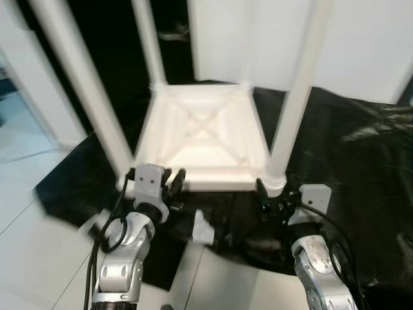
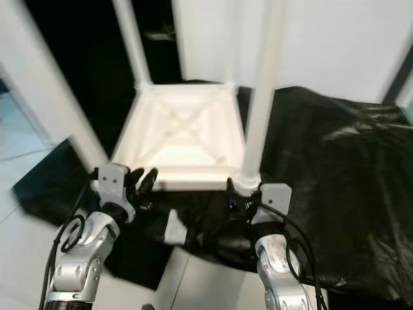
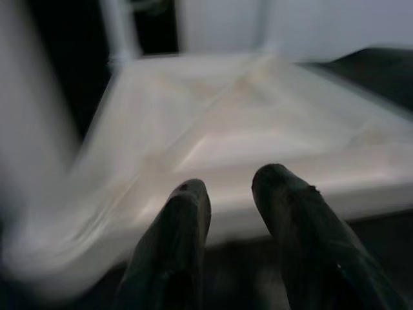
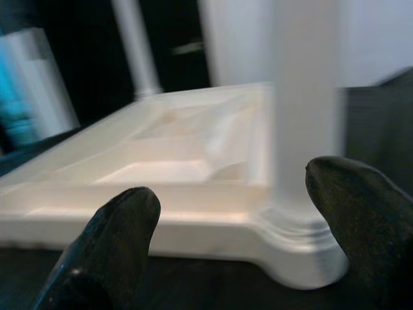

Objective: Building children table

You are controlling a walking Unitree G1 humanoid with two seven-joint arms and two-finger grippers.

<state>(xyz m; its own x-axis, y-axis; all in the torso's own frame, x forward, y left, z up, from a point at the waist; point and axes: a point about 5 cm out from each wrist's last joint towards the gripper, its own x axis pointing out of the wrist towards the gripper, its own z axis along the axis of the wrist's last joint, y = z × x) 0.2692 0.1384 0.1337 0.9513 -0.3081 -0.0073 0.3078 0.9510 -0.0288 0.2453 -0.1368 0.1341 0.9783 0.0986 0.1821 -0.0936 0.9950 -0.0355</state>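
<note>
A white children's table (image 1: pixel 200 129) lies upside down on a black sheet, its legs pointing up. The front right leg (image 1: pixel 293 97) rises from the near right corner and the front left leg (image 1: pixel 84 84) from the near left. My left gripper (image 1: pixel 173 182) is at the table's front edge near the left corner, open by a narrow gap with nothing between its fingers (image 3: pixel 187 213). My right gripper (image 1: pixel 270 197) sits just before the base of the front right leg (image 4: pixel 300 194), open wide, with its fingers (image 4: pixel 122 219) apart from the leg.
The black sheet (image 1: pixel 348 161) spreads under the table and off to the right. A white panel (image 1: pixel 258 39) stands behind. Pale floor tiles (image 1: pixel 39 245) lie at the left. A small white scrap (image 1: pixel 201 227) lies on the sheet between my arms.
</note>
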